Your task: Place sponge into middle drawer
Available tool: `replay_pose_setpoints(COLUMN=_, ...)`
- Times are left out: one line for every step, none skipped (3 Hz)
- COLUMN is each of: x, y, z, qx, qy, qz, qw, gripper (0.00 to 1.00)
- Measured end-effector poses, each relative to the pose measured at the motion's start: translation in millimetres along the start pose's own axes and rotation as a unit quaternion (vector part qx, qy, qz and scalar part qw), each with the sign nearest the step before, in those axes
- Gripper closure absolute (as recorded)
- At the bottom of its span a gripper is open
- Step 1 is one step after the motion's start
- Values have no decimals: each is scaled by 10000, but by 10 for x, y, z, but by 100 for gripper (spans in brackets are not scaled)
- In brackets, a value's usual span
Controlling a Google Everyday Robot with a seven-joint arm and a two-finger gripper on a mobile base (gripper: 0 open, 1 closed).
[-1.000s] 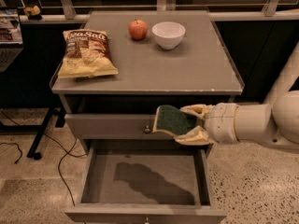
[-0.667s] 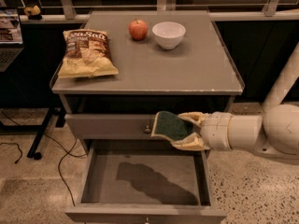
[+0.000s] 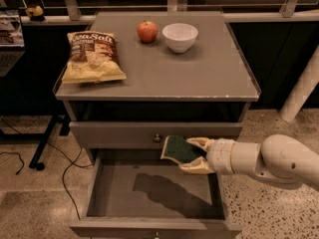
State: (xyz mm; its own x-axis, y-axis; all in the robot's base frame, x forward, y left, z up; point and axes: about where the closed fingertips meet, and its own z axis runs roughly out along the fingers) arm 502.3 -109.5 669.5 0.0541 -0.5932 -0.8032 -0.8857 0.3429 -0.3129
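Right now my claw (image 3: 189, 154) is clamped on the sponge (image 3: 178, 149), one tan finger above it and one below. The sponge's dark green face is turned up toward the camera, and a pale foam edge shows at its left. It hangs in the air over the right-hand part of the pulled-out middle drawer (image 3: 113, 199), clear of the grey floor, where my shadow falls.

Just behind the sponge is the shut drawer front (image 3: 109, 133) one tier higher, with its small knob (image 3: 157, 138) just left of the sponge's corner. Above that, the desk (image 3: 209, 73) carries a sea-salt chip bag (image 3: 93, 56) at the left, and a red apple (image 3: 147, 31) and a white bowl (image 3: 180, 36) side by side at the back. Black cables (image 3: 65, 171) trail over the speckled ground to the left.

My arm (image 3: 271, 159) reaches in from the right, roughly level, with the wrist pointing left.
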Motion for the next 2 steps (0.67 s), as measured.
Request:
replay_pose_setpoints(x=478, y=170, z=200, qx=-136, qy=211, qz=336, qw=9991, gripper=100)
replay_pose_setpoints(x=882, y=378, z=389, qx=-309, qy=418, qz=616, qw=9967, gripper=100)
